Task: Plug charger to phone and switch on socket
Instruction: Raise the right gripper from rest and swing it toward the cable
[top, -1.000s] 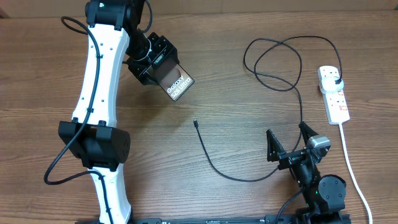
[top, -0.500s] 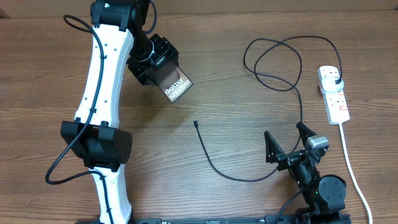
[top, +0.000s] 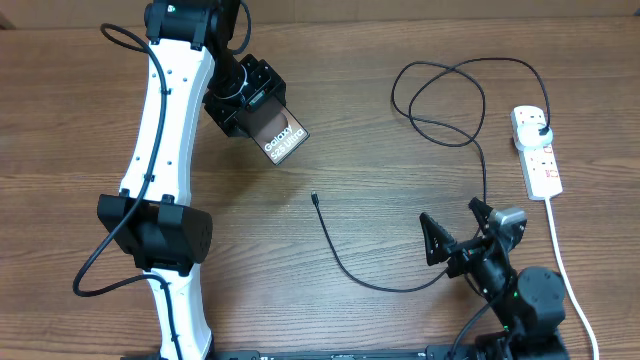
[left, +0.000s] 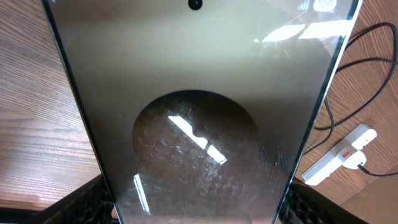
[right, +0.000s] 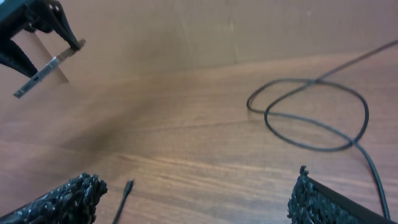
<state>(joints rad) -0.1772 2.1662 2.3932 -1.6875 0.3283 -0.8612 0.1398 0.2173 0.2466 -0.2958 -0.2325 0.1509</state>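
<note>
While the phone (top: 277, 135) holds steady above the counter (top: 100, 300), clamped in the left hand (top: 248, 100), the right hand (top: 447, 211), fingers apart and empty, has shifted toward the charger (top: 380, 288). Tip lies loose mid-counter. Looks like pickup next; socket (top: 540, 152) untouched.

The phone (top: 280, 136) face reads "Galaxy S25 Ultra" in white.
</note>
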